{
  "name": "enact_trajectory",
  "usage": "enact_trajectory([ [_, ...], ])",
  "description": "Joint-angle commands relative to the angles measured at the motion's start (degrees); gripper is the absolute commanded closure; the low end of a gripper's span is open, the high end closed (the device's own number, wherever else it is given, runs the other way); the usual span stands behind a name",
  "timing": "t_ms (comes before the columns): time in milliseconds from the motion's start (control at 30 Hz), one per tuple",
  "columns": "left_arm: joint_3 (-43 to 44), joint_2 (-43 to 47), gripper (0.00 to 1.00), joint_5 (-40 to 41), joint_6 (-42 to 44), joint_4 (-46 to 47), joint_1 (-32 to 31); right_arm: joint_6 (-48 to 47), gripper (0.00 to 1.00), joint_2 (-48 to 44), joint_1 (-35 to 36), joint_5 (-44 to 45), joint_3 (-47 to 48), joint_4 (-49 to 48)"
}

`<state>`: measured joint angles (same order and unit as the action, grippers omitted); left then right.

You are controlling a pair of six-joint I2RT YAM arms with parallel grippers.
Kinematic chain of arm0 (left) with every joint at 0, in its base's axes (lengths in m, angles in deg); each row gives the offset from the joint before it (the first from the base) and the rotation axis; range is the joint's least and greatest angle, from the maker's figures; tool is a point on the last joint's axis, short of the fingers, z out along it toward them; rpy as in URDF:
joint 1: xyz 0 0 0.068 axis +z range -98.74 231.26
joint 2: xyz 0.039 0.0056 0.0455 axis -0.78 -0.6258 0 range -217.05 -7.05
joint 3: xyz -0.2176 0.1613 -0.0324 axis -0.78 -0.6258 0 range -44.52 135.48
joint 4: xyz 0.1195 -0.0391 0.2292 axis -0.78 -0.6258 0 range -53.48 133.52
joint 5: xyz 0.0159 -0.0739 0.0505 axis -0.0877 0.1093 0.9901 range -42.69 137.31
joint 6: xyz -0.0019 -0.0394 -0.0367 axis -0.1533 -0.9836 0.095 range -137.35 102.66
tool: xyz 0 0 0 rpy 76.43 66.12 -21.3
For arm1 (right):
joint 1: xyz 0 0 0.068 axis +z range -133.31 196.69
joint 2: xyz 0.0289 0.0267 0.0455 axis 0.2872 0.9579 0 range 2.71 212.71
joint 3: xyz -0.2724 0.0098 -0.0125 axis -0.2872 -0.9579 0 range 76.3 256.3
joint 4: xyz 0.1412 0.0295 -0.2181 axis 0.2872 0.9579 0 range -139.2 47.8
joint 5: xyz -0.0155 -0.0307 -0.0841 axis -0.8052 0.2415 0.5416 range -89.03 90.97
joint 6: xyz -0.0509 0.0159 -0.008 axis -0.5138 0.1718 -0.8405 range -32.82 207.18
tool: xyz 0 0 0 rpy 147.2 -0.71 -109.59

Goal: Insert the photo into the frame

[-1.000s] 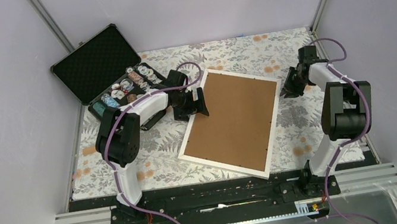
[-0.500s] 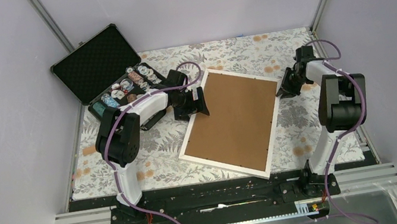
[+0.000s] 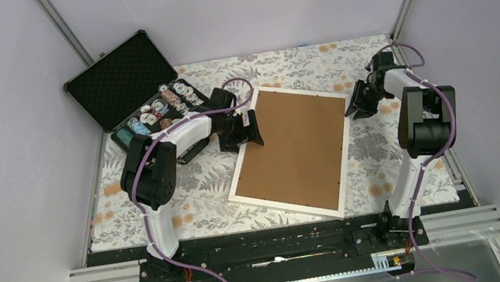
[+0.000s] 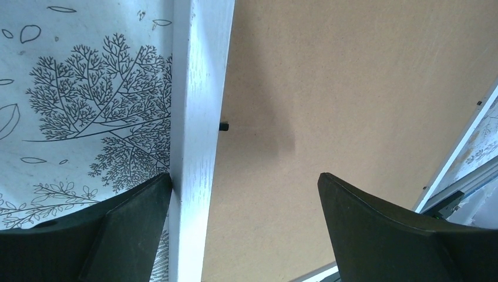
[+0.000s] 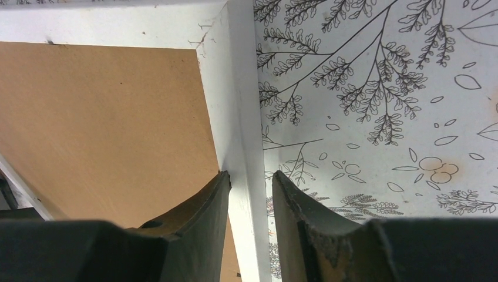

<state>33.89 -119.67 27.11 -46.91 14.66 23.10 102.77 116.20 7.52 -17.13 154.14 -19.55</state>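
Right tool [image 5: 249, 174] now straddles frame [image 5: 241, 117] corner; frame rotated slightly.

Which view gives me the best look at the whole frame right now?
Top external: the frame lies whole on the table, brown backing board up. Left wrist shows just a stretch of rail inside the open left gripper. Right wrist shows one corner, the right gripper straddling its rail.

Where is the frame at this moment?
In the top view the frame lies mid-table, backing up, between the left gripper at its left rail and the right gripper at its far right corner.
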Motion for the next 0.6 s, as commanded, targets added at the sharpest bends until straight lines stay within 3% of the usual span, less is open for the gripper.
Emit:
enact_trajectory([
  [0, 1.95, 0.78, 0.03, -1.44, 0.71, 3.66, -0.33, -1.97, 0.59, 3.12, 1.7, 1.01, -0.78, 1.42],
  [300, 9.83, -3.76, 0.17, 6.58, 2.67, -1.02, 2.23, -0.33, 0.6, 1.87, 0.66, -0.82, 0.61, 0.53],
  [567, 11.19, -7.76, 0.37, 10.91, 4.65, 1.39, 2.07, -0.87, 0.6, 1.82, 0.6, -2.11, 1.87, 0.5],
])
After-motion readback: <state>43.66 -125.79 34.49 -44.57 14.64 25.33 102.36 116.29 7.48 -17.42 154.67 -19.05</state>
